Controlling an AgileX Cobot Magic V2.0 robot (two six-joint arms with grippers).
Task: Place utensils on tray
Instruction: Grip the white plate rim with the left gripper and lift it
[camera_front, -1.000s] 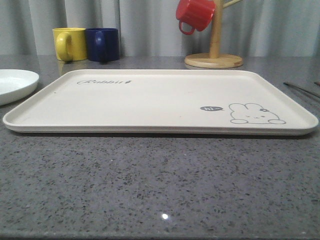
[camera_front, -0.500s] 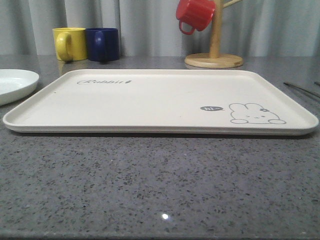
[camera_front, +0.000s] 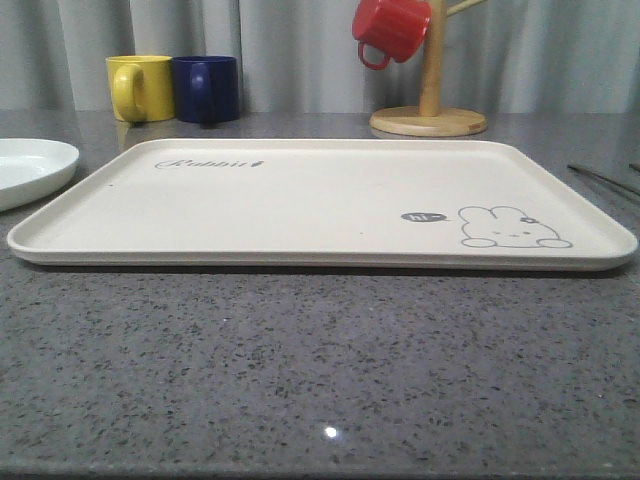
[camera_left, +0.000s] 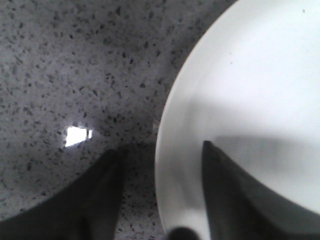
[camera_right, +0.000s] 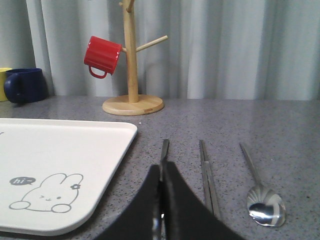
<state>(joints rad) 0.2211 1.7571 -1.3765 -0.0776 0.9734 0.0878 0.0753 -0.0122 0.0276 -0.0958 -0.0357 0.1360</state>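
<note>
The cream rabbit tray (camera_front: 300, 200) lies in the middle of the table with nothing on it, and its corner shows in the right wrist view (camera_right: 65, 145). To its right lie a slim metal fork (camera_right: 164, 149), long flat metal sticks (camera_right: 206, 170) (camera_front: 600, 180) and a spoon (camera_right: 266, 207). My right gripper (camera_right: 162, 167) is shut on the fork's handle, and the fork's tines are hidden. A white plate (camera_front: 30, 165) (camera_left: 250, 75) sits left of the tray. My left gripper (camera_left: 160, 148) is open astride the plate's rim, one finger over the plate and one over the table.
A yellow mug (camera_front: 138, 88) and a blue mug (camera_front: 205, 88) stand behind the tray's far left corner. A wooden mug tree (camera_front: 428, 110) with a red mug (camera_front: 390, 30) hanging on it stands at the back right. A curtain closes off the back.
</note>
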